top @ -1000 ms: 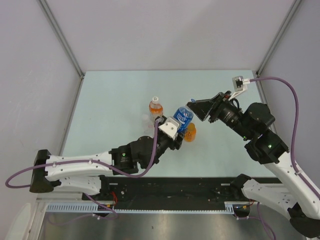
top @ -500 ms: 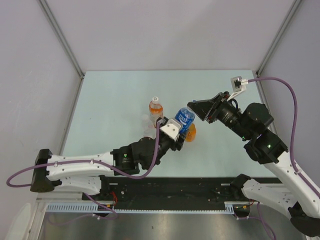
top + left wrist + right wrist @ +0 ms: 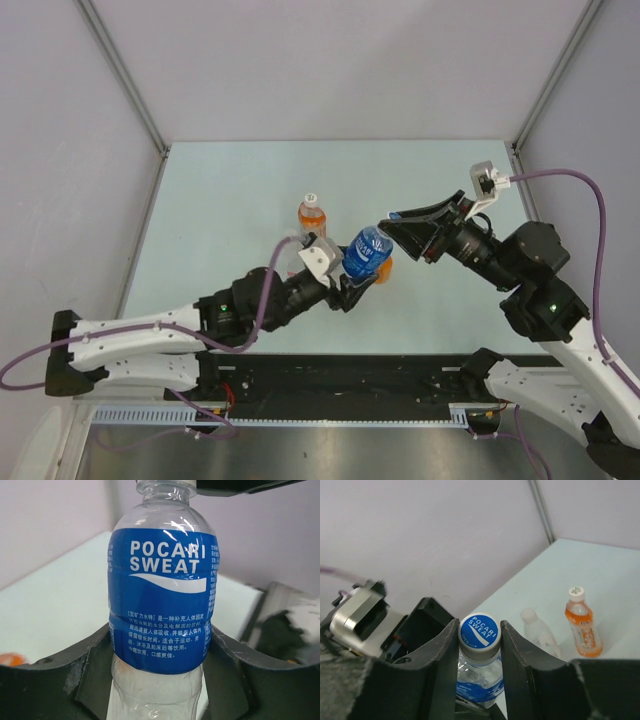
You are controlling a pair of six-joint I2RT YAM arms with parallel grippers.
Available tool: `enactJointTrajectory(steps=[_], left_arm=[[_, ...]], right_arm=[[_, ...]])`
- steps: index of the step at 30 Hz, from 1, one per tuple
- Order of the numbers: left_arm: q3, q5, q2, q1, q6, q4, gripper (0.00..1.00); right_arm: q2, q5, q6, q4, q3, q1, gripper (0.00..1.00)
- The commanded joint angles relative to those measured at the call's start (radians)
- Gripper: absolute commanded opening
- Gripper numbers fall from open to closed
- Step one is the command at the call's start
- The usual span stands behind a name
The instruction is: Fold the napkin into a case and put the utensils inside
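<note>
1. Pocari Sweat bottle (image 3: pixel 366 250) hangs above the pale green table (image 3: pixel 220 190), near its middle, held between both arms.
2. My left gripper (image 3: pixel 160 652) has its jaws clamped around the bottle's lower body, at the bottom edge of the blue label.
3. My right gripper (image 3: pixel 479 630) pinches the blue cap (image 3: pixel 479 632), with one finger touching each side.
4. I read the long axis as tilted: the base is toward the left arm, and the cap points up and right into the right gripper.
5. Against a second ago, the bottle sits slightly nearer the arm bases and leans more. The left gripper has turned a little.
6. An orange drink bottle (image 3: pixel 311 213) and a clear bottle (image 3: pixel 538 632) stand on the table beyond it.
</note>
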Motion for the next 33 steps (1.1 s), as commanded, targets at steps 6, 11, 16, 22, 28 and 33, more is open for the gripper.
enactJointTrajectory(steps=[6, 11, 16, 22, 28, 33], left_arm=[[0.028, 0.993, -0.129, 0.303, -0.446, 0.086, 0.00], [0.066, 1.254, -0.055, 0.373, -0.606, 0.214, 0.00], [0.072, 1.492, 0.033, 0.399, -0.839, 0.495, 0.00], [0.089, 1.570, 0.135, 0.399, -1.086, 0.829, 0.00], [0.128, 1.580, 0.250, 0.396, -1.236, 1.030, 0.00], [0.145, 1.595, 0.316, 0.397, -1.312, 1.117, 0.00]], right_arm=[[-0.063, -0.465, -0.205, 0.169, -0.006, -0.010, 0.00], [-0.067, -0.565, -0.207, 0.199, -0.008, -0.007, 0.00], [-0.075, -0.730, -0.204, 0.230, -0.006, -0.007, 0.00], [-0.109, -0.841, -0.204, 0.251, -0.006, -0.007, 0.00], [-0.121, -0.977, -0.148, 0.327, -0.002, -0.010, 0.00], [-0.113, -1.043, -0.148, 0.327, 0.003, -0.008, 0.00]])
